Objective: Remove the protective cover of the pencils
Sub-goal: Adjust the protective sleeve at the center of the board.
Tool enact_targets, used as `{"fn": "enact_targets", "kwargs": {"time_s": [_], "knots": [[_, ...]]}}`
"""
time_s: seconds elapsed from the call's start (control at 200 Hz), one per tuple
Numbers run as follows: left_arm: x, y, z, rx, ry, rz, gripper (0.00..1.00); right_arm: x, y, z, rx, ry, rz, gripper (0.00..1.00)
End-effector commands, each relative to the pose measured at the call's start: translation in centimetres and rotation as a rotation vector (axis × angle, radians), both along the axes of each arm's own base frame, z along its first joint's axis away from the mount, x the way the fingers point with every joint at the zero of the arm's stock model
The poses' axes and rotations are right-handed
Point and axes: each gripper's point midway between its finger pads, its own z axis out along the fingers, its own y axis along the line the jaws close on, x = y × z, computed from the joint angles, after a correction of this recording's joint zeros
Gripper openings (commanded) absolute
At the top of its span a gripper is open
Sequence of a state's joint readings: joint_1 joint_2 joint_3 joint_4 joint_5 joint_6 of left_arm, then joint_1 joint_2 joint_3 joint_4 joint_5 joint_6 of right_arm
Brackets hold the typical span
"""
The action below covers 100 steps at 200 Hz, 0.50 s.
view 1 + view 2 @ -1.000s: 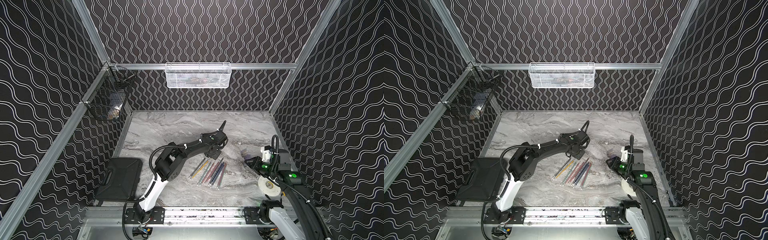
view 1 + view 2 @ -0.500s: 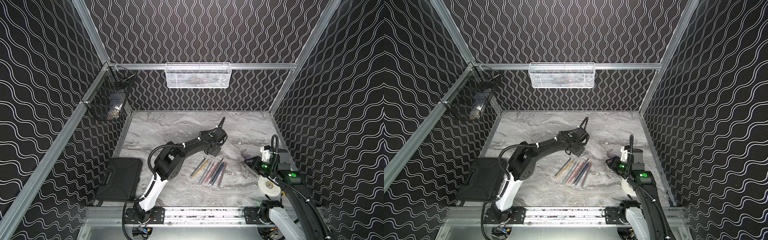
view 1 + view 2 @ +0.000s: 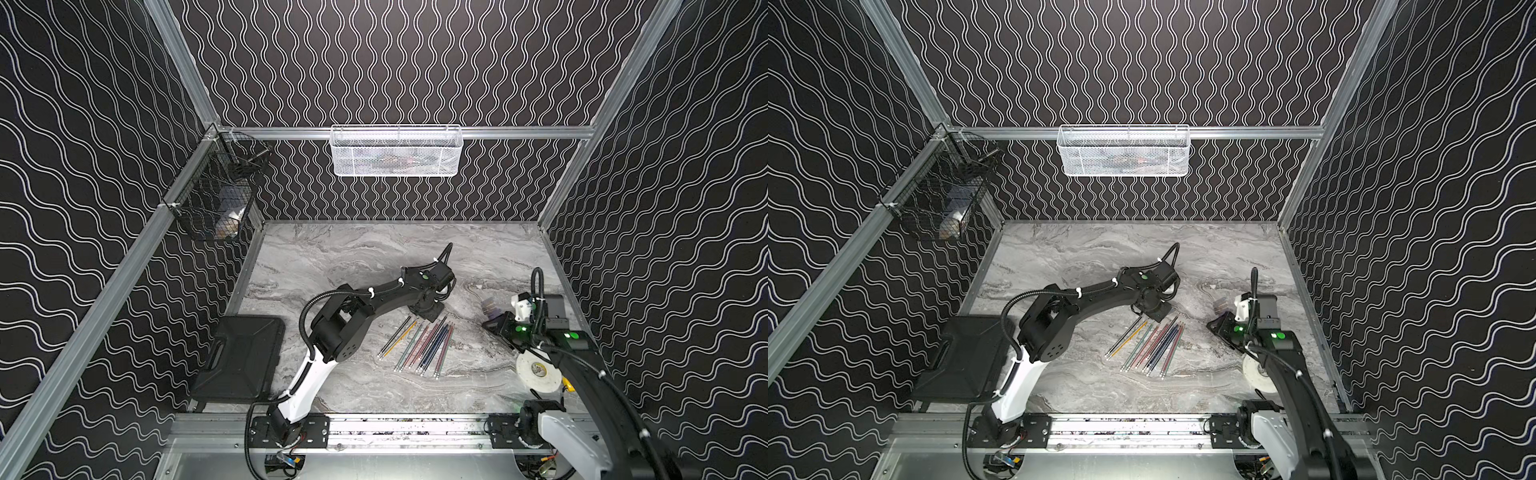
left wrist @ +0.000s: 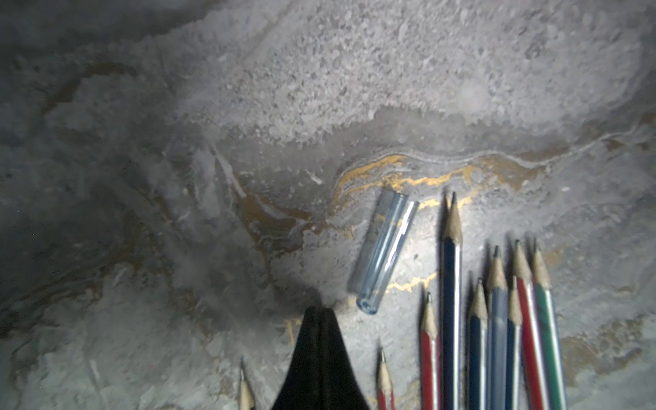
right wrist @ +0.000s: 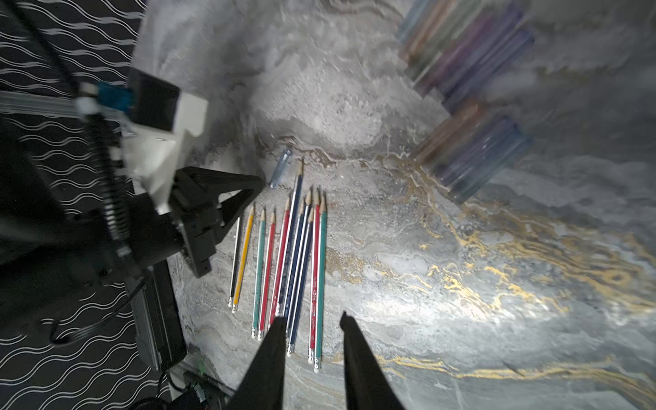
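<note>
- The pencils [image 3: 419, 345] lie in a row on the counter [image 3: 353, 257], tips bare.
- One clear cap [image 4: 385, 248] lies beside their tips, more caps [image 5: 468, 99] well apart.
- Left jaws are pressed together, right jaws spread, both empty; we judge it nearly done.

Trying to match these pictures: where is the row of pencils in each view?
In a top view: pencils, centre, beside the left tool.
In a top view: pencils, same spot.
Left wrist: sharpened tips only.
Right wrist: whole row, ahead of the right tool.
Shared landmark: left tool at the tips.
</note>
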State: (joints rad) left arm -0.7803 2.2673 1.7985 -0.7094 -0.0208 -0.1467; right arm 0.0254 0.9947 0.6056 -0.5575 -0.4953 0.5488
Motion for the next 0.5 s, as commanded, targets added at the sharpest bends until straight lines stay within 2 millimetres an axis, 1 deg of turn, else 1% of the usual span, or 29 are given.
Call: {"fn": "enact_targets", "kwargs": {"time_s": [0.0, 0.07, 0.13, 0.265, 0.375, 0.495], "knots": [[-0.5, -0.7, -0.4, -0.026, 0.029, -0.019, 0.0, 1.5, 2.0, 0.2, 0.079, -0.012, 0.076, 0.28], [-0.7, -1.2, -0.4, -0.047, 0.035, -0.02, 0.0, 2.4, 2.9, -0.2, 0.089, 0.003, 0.095, 0.28], [-0.9, -1.6, -0.4, -0.069, 0.049, -0.019, 0.0, 3.2, 3.4, -0.1, 0.095, 0.004, 0.103, 0.28], [-1.3, -2.7, -0.3, -0.117, 0.07, -0.019, 0.0, 4.7, 3.1, 1.1, 0.077, -0.026, 0.083, 0.29], [-1.2, -3.5, -0.4, -0.144, 0.078, -0.015, 0.0, 5.1, 2.9, 1.8, 0.057, -0.039, 0.08, 0.29], [-0.7, -4.3, -0.5, -0.164, 0.079, -0.011, 0.0, 5.0, 2.6, 2.3, 0.045, -0.053, 0.068, 0.29]]}}
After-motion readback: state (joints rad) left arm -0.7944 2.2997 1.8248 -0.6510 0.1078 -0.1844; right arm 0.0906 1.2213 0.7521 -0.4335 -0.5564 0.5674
